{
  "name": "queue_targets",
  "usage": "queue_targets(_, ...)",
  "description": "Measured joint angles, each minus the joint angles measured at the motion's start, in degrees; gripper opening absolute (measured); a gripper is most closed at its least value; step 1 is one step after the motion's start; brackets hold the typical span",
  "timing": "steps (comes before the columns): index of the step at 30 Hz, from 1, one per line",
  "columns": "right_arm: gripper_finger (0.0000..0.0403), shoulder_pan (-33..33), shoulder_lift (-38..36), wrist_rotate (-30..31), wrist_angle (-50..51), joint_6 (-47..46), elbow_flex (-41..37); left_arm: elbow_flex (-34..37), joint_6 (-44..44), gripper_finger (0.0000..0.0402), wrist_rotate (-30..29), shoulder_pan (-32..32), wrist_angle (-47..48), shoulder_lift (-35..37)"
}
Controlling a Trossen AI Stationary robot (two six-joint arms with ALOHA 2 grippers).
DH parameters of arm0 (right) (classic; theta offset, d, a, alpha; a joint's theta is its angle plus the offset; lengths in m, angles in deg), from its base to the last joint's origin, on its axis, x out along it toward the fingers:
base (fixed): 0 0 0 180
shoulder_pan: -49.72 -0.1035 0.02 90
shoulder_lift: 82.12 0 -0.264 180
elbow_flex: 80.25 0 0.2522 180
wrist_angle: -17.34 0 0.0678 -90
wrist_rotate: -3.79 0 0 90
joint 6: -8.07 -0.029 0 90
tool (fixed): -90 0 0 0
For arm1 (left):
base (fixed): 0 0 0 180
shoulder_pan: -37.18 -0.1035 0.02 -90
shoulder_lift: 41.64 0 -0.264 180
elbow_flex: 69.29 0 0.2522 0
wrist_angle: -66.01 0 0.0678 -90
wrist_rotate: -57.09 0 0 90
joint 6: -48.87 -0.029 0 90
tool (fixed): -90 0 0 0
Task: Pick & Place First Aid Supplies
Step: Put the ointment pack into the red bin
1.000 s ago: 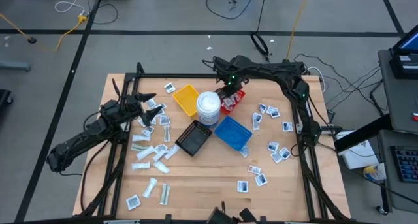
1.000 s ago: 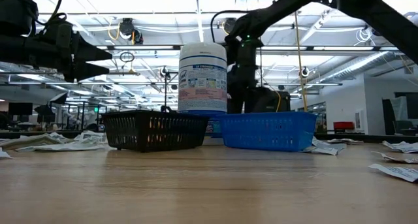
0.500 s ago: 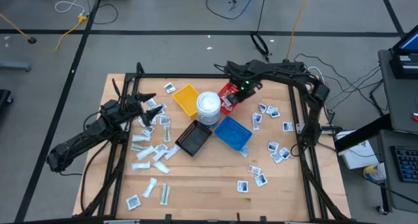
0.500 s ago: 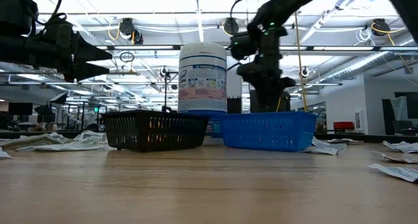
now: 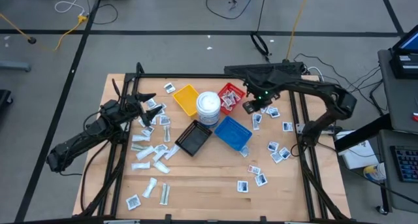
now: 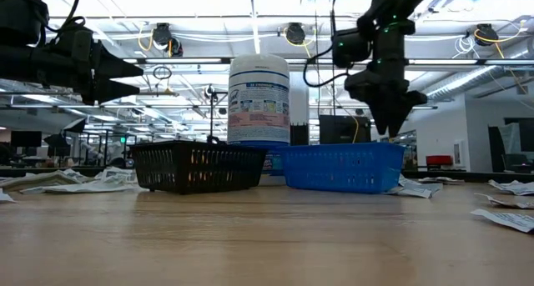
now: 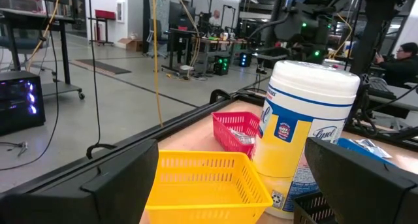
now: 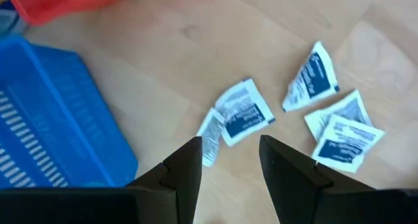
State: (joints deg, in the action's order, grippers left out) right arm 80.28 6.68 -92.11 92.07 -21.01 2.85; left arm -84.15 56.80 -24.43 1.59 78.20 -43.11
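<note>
The first aid supplies are small white packets strewn on the wooden table, one cluster at the left (image 5: 150, 152) and one at the right (image 5: 279, 152). My right gripper (image 5: 251, 108) hangs open above the table between the red tray (image 5: 230, 96) and the right-hand packets, pointing down. In its wrist view the right gripper (image 8: 230, 145) stands over a printed square packet (image 8: 243, 117) lying flat, with nothing between the fingers. My left gripper (image 5: 149, 100) waits open and level at the table's left, facing the yellow tray (image 7: 202, 178).
A white tub (image 5: 208, 108) stands in the middle among the yellow tray (image 5: 185, 98), the black tray (image 5: 193, 138) and the blue tray (image 5: 233, 133). More packets (image 8: 343, 136) lie just past the right gripper. Bare wood spreads along the near edge.
My right gripper has travelled from over the red tray toward the table's right edge and a little toward the near edge, staying high above the table and pointing down. It now hangs over the packets right of the red tray.
</note>
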Motion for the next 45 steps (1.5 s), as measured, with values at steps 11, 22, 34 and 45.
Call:
queue_targets(11,0.0151,-12.7,-0.4,-0.2,1.0,2.2,0.0,0.0,0.0,0.0392,0.0,0.0,0.0,0.0)
queue_targets(22,0.0150,-32.1,-0.4,-0.2,0.3,-1.7,0.0,0.0,0.0,0.0392,0.0,0.0,0.0,0.0)
queue_targets(34,0.0153,-52.0,-0.4,-0.3,-1.9,-14.2,0.0,0.0,0.0,0.0392,0.0,0.0,0.0,0.0)
queue_targets(45,0.0153,-56.5,2.7,2.7,-8.5,-16.3,-1.7,0.0,0.0,0.0392,0.0,0.0,0.0,0.0)
